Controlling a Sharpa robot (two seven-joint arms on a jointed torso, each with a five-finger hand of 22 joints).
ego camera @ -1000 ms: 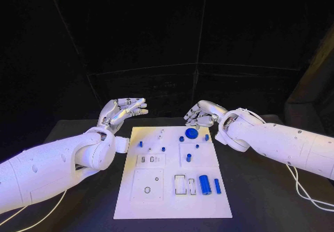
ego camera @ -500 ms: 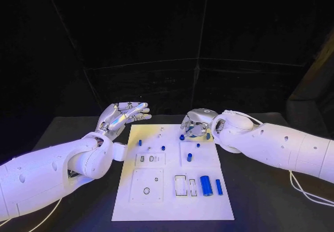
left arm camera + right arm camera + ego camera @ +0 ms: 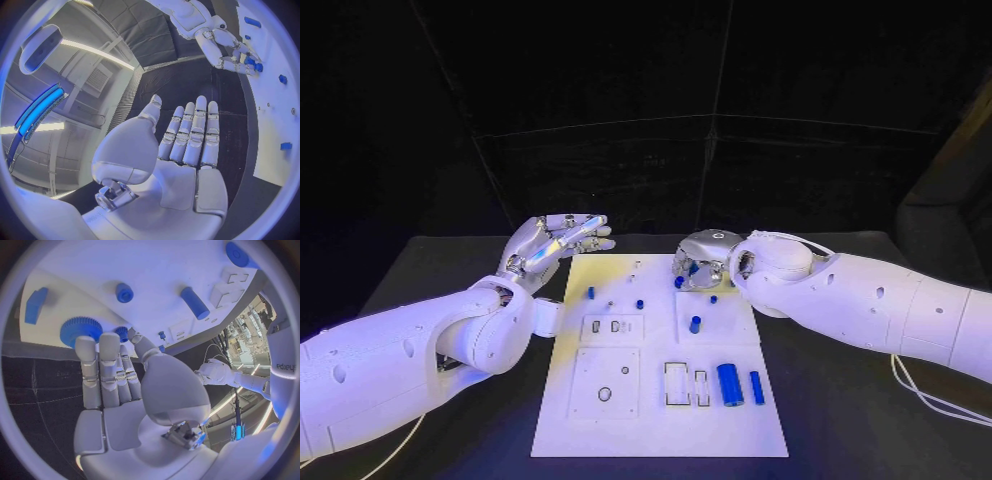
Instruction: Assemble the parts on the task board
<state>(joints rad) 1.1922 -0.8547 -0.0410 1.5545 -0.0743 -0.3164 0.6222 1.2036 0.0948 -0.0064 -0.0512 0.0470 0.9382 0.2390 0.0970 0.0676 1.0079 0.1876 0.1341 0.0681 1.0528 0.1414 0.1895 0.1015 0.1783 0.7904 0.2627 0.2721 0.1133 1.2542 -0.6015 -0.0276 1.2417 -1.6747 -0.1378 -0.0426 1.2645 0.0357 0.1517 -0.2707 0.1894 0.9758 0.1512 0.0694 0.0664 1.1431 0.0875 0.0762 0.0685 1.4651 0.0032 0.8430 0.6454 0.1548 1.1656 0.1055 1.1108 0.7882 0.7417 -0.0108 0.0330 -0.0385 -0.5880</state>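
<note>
Right hand [image 3: 705,256] fingers on blue gear [image 3: 80,330] (hold unclear); left hand [image 3: 557,240] spread, holding nothing.

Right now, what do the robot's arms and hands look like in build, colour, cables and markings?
Both arms are bulky, glossy white shells with small dark round holes. The left hand and right hand are silver and segmented, with white palm plates in the wrist views. A thin white cable loops beside the right arm; another trails under the left arm. Dark lettering marks the right arm's shell.

Only readable text: "sharpa" printed sideways in dark letters on the white right arm [image 3: 279,367], seen in the right wrist view. Nothing legible on the task board [image 3: 661,400] or its parts.
</note>
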